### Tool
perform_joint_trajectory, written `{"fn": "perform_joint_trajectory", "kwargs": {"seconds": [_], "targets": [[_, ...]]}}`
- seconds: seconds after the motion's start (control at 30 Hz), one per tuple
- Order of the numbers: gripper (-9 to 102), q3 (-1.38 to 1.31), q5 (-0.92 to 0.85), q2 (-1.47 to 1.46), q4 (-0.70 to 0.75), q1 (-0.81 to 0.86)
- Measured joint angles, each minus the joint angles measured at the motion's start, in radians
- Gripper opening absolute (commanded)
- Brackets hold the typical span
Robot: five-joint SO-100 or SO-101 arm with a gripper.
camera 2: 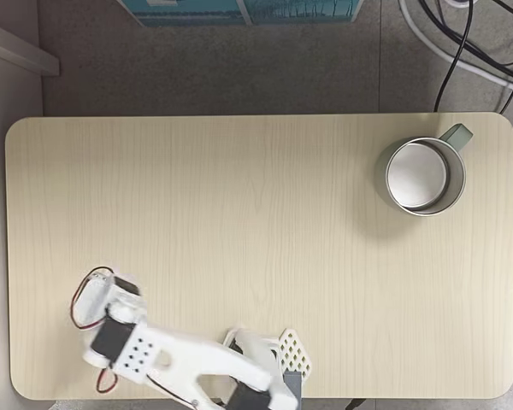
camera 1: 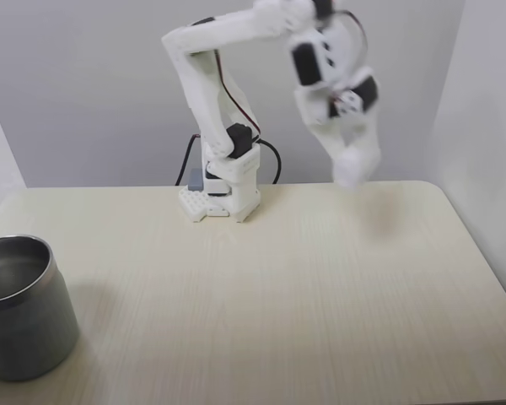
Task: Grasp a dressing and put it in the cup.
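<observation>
I am looking at the desk [camera 2: 239, 213] through both fixed views, and I am judging that the task is sitting partway through, with the carry to the cup and the release left to do. The cup [camera 1: 21, 308] is standing upright near the front left corner of the desk in a fixed view, and in the top-down fixed view the cup [camera 2: 423, 177] is sitting near the far right corner, close to the right edge; what I am seeing inside it is pale bare metal, with no roll lying in it as far as I can tell. The arm [camera 1: 211, 93] is rising from its base [camera 1: 223, 190] at the back edge of the desk and is reaching up and over to the right of that view, so the gripper [camera 1: 352, 164] is hanging blurred in the air above the back right part of the desk, well apart from the cup. I am not finding the dressing anywhere on the desk top, and the white blob at the gripper's tip is too smeared for me to say whether it is plastic or gauze. For the same reason I cannot tell whether the jaws are standing apart or pressed together. From above, the arm [camera 2: 171, 359] is lying along the near edge toward the left corner. So carrying the dressing across to the cup and releasing it are, in my estimate, waiting.
</observation>
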Motion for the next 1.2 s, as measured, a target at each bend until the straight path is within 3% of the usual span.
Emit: {"fn": "perform_joint_trajectory", "kwargs": {"seconds": [0.17,0.4,0.7,0.93,1.2], "targets": [[0,0.0,-0.032,-0.143,0.034,0.238],[0,0.052,-0.091,-0.218,-0.021,0.755],[0,0.193,-0.06,0.075,-0.161,1.312],[0,0.417,-0.032,0.413,-0.201,1.532],[0,0.591,-0.038,0.658,-0.199,1.589]]}}
